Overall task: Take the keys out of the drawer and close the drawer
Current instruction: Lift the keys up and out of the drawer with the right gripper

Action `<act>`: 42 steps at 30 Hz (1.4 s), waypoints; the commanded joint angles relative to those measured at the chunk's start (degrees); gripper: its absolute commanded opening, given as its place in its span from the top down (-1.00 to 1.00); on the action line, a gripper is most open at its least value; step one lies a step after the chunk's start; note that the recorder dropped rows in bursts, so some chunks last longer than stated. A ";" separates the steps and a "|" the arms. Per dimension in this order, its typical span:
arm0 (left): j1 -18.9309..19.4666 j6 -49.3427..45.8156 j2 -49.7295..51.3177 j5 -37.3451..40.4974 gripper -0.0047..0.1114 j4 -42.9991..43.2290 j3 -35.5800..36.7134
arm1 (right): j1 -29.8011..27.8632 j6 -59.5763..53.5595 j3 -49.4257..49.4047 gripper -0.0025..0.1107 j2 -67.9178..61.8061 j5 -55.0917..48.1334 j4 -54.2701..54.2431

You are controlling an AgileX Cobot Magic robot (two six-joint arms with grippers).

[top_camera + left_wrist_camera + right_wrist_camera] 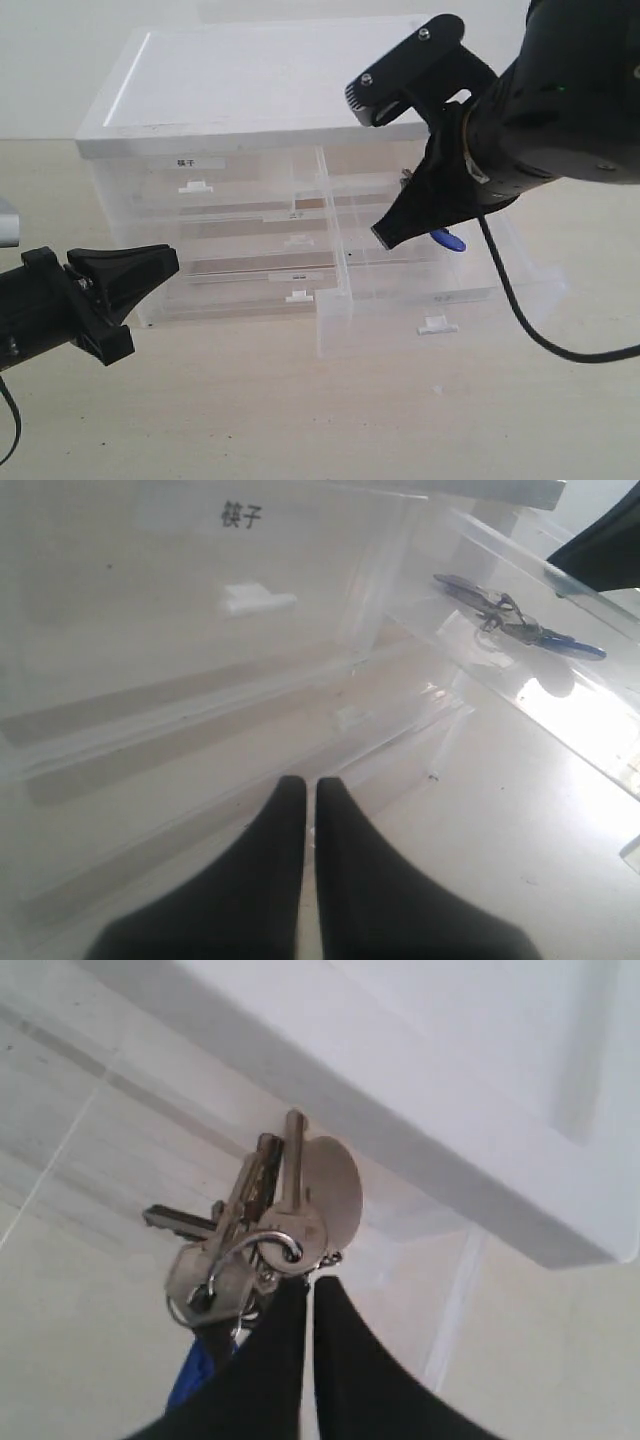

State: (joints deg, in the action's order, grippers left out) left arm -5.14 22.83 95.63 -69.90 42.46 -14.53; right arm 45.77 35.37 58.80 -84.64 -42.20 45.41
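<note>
— Right gripper [386,233] is shut on nothing, close to the keys [449,240]!
— And where are they?
— Lying in the drawer [385,318] (pulled right out, that one).
— Left gripper [160,262]?
— Fingers pressed together, nothing between them, well off to the left of the drawer.

- A plain white wall [50,60] stands at the back.
- The desk [300,410] is pale cream, with a few tiny dark specks.
- Soft, bright light falls on everything.
</note>
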 commanded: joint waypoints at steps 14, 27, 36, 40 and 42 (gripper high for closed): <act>-0.10 0.25 0.19 -0.07 0.84 0.42 -0.24 | -1.32 6.38 -0.17 -0.07 -3.57 6.00 -4.14; -0.10 0.25 0.19 -0.07 0.84 0.42 -0.24 | -3.48 11.06 -0.17 0.12 -6.34 8.60 -2.47; -0.10 0.75 0.19 -0.07 0.84 0.63 -0.45 | -3.12 4.33 -0.17 0.96 -5.91 10.41 -4.39; -0.10 0.75 0.19 -0.07 0.84 0.63 -0.45 | -1.47 3.10 -0.07 0.96 -2.61 10.29 -4.11; -0.10 0.75 0.19 -0.07 0.84 0.63 -0.45 | -1.21 3.10 -0.07 0.96 -0.42 10.29 -4.11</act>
State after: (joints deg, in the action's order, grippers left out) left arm -5.14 23.15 95.63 -69.90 42.60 -14.84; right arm 43.99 39.23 58.75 -88.16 -31.90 41.61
